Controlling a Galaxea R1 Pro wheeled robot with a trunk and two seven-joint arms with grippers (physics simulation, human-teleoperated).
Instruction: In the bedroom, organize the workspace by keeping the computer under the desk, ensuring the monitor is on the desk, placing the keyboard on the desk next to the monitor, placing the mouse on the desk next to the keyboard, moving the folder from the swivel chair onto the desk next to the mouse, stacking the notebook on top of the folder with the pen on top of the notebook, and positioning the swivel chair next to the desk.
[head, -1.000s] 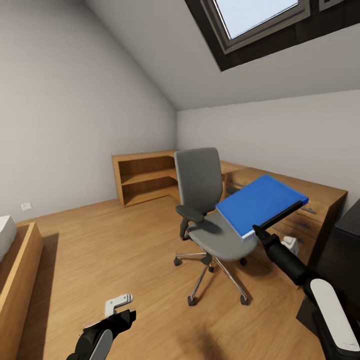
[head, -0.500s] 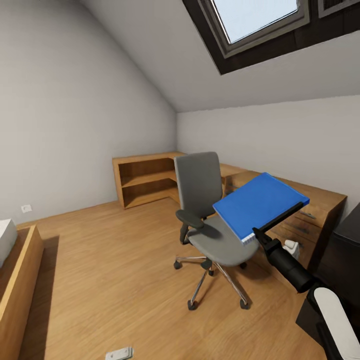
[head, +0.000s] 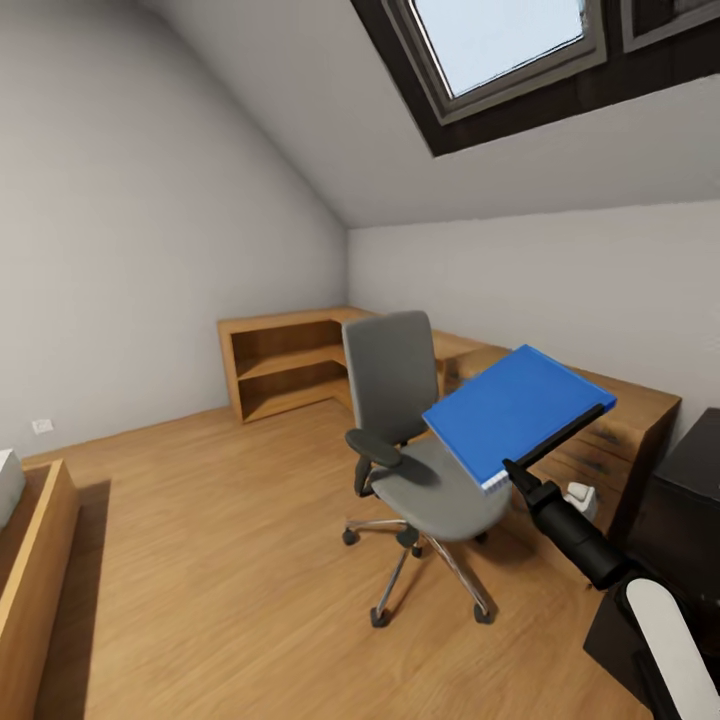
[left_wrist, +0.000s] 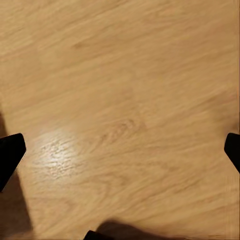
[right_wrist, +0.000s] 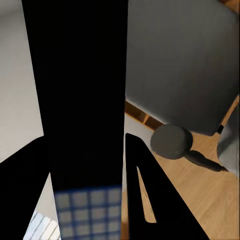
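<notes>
The blue folder (head: 515, 408) sits right of centre in the head view, tilted and lifted clear above the swivel chair (head: 415, 455) seat. It is pinched only at its lower corner, so I judge it could pivot or slip out on the way to the black desk (head: 690, 495) at the right edge (a long lever for so small a grip). The right gripper (head: 512, 467) is clamped on that corner, its arm reaching up from the lower right. The left gripper (left_wrist: 120, 150) hangs over the wooden floor (left_wrist: 125, 75), fingers spread, holding nothing.
</notes>
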